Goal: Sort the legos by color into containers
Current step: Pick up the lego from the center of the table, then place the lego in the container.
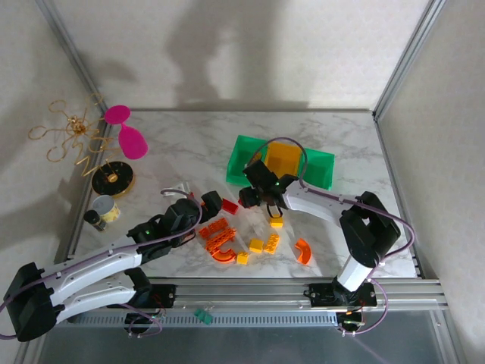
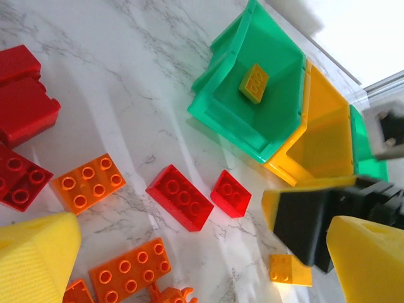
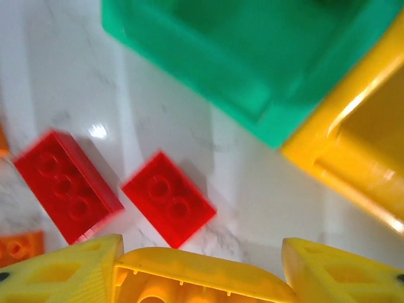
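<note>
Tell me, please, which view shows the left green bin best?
Left wrist: the left green bin is sharp, with a yellow brick inside. Top external shows the bin partly behind the right arm; right wrist, a blurred corner.

Legos (image 2: pixel 180 197) are red, orange, yellow; containers (image 2: pixel 218 95) green, yellow.

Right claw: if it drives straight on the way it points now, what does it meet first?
Probably the small red lego lying just ahead of the right claw and its yellow lego; the green bin lies beyond. Depth is unclear.
</note>
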Action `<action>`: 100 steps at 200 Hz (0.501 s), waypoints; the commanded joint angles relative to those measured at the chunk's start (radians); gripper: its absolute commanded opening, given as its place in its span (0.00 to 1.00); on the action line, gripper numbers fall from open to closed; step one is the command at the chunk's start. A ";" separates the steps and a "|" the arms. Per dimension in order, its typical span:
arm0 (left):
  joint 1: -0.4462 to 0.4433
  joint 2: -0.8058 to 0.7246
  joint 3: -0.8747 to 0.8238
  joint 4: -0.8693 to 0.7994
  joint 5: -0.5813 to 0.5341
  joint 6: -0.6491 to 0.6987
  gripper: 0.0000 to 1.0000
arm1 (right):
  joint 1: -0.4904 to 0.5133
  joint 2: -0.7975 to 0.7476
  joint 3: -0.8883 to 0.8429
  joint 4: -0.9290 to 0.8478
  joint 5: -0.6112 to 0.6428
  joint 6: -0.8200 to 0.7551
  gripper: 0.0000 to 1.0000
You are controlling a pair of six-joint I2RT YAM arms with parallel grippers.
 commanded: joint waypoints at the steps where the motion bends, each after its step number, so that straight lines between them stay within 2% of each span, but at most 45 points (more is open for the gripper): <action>1: 0.013 0.015 0.045 -0.013 -0.050 0.056 1.00 | -0.009 0.020 0.095 -0.015 0.067 -0.045 0.58; 90: 0.146 0.034 0.073 0.030 0.020 0.107 1.00 | -0.110 0.335 0.480 0.019 0.149 -0.133 0.60; 100: 0.153 0.036 0.073 0.035 0.027 0.107 1.00 | -0.138 0.367 0.513 0.019 0.145 -0.140 0.64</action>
